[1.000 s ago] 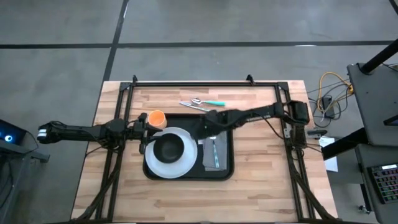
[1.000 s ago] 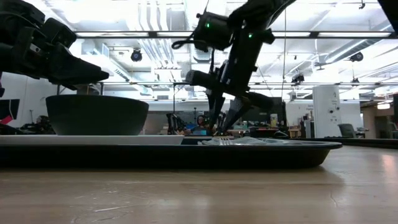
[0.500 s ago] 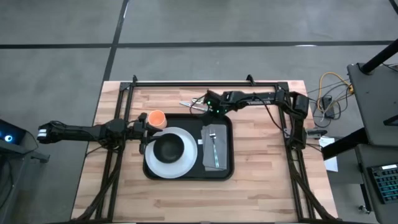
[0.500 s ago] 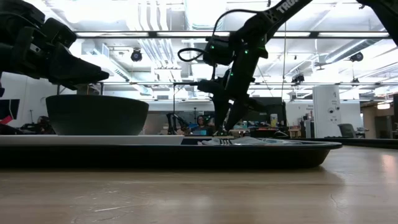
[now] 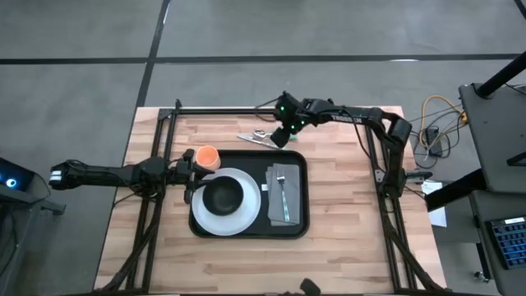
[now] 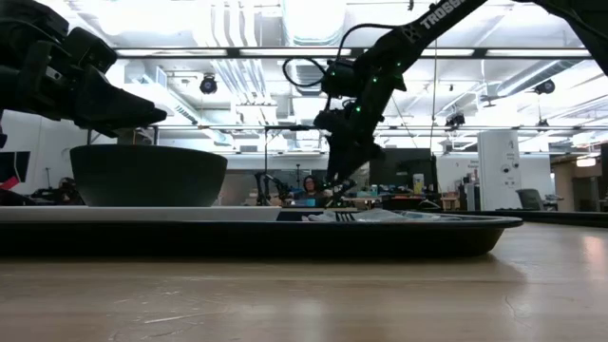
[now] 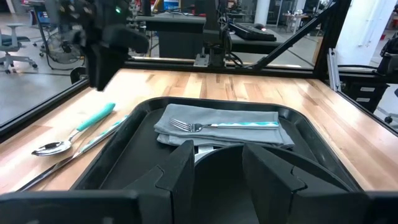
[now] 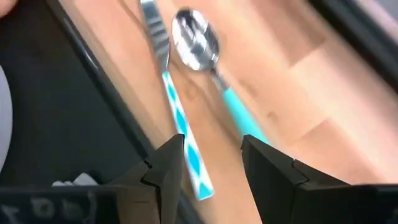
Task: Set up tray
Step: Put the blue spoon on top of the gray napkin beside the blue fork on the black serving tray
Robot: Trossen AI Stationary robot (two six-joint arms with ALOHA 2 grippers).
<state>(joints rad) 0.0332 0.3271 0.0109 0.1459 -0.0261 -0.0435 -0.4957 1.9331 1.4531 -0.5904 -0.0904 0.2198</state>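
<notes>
**Right gripper above the loose cutlery**

The tray [image 5: 297, 228] lies mid-bench, holding plate [image 5: 215, 221], bowl [image 5: 223, 196], napkin [image 5: 284, 191] and fork [image 5: 282, 191]. The right gripper [image 8: 211, 163] hangs over the spoon [image 8: 198, 42] and knife [image 8: 172, 93], fingers apart, empty. The left gripper [image 7: 217, 163] hovers by the bowl, fingers apart, empty.

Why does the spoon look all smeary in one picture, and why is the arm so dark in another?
In the right wrist view the spoon and knife are streaked with motion blur. In the low view, bright ceiling lights behind turn the right arm, bowl and tray into dark silhouettes. The high view is sharp and evenly lit.
</notes>
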